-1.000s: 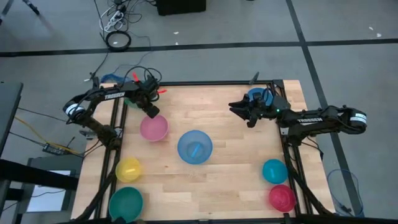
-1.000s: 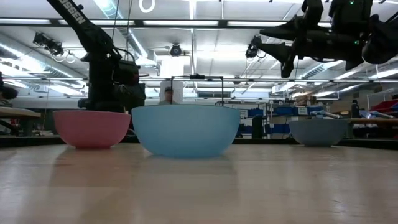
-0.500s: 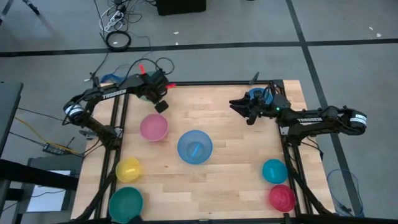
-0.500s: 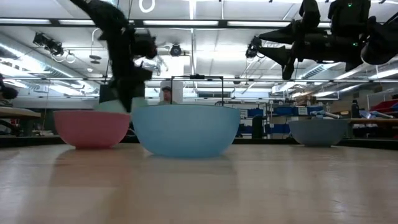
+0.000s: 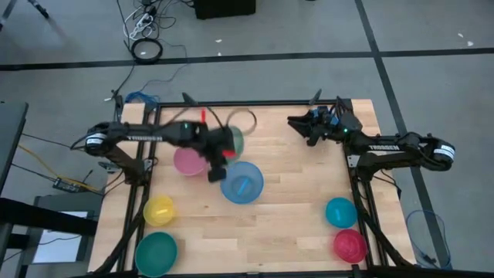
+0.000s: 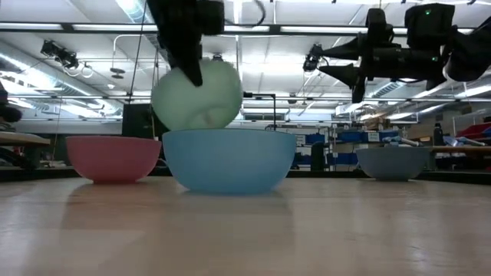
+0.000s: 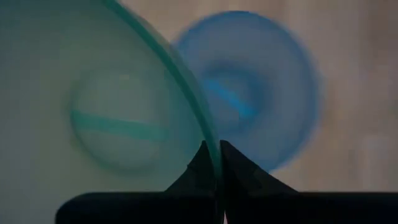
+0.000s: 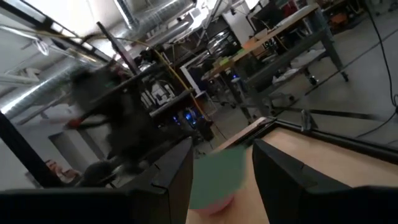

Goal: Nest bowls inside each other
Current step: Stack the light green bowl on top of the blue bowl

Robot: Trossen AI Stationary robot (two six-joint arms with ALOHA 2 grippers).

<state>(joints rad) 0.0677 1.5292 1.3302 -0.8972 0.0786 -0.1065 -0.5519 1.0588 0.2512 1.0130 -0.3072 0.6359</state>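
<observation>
My left gripper (image 5: 224, 154) is shut on a pale green bowl (image 5: 234, 139), which hangs tilted over the far left rim of the large light blue bowl (image 5: 241, 183) at the table's middle. In the low view the green bowl (image 6: 196, 96) shows just above the light blue bowl (image 6: 229, 159). A pink bowl (image 5: 190, 161) rests on its base left of them. My right gripper (image 5: 293, 123) hovers open near the far right corner, high above the table, with nothing between its fingers. My left gripper pinches the green bowl's rim (image 7: 208, 146), one finger inside the bowl and one outside. The fingers slant downward from the table's left side. The bowl is lifted clear and tipped on its side, its opening turned toward the gripper.
A yellow bowl (image 5: 160, 210) and a green-teal bowl (image 5: 157, 252) stand along the near left edge. A teal bowl (image 5: 340, 212) and a red bowl (image 5: 350, 245) stand at the near right. Bare wood lies between the light blue bowl and the right side.
My left gripper has risen from the far left corner with the green bowl and swung quickly toward the table's middle, over the light blue bowl. The bowl has come off the table and tipped onto its side. My right gripper has edged slightly toward the far edge.
</observation>
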